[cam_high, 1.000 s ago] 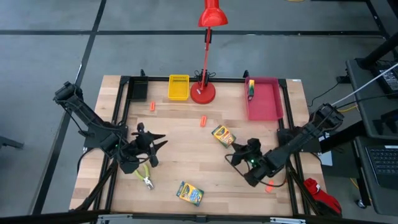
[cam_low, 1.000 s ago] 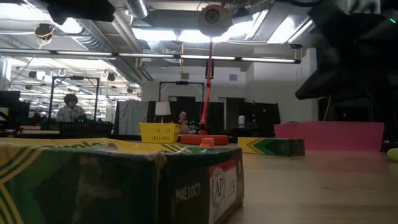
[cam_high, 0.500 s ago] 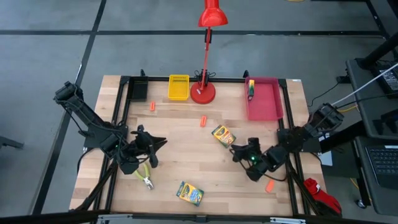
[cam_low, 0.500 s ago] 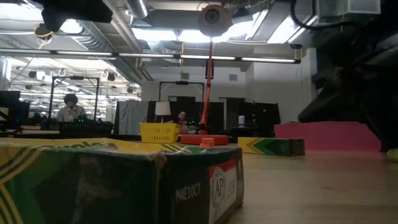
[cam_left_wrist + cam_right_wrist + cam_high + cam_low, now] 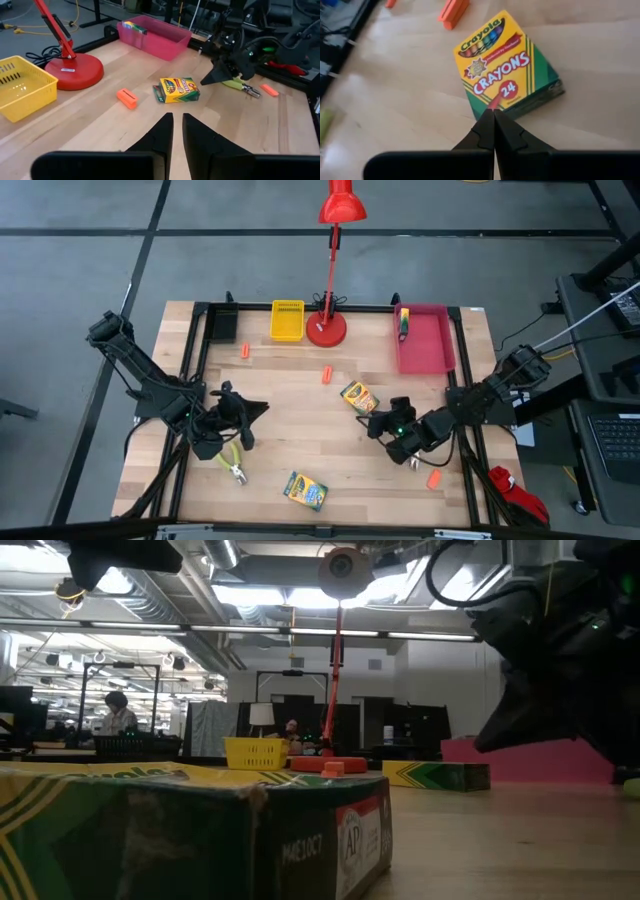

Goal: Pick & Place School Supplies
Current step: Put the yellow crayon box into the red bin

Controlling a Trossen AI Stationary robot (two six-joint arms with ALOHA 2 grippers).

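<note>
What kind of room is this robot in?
Probably a robotics lab or workshop: a wooden table in a black frame, bare ceiling pipes with strip lights, and people at desks behind.

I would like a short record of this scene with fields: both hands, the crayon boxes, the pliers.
right hand: shut, tips aimed at the middle crayon box
left hand: over the table's left part, near the left pliers
front crayon box: lies flat near the front edge
third crayon box: inside the pink tray
right pliers: under the right arm

crayon box (image 5: 190, 835) up close, yellow tray (image 5: 256, 752), pink tray (image 5: 530, 760) behind
</note>
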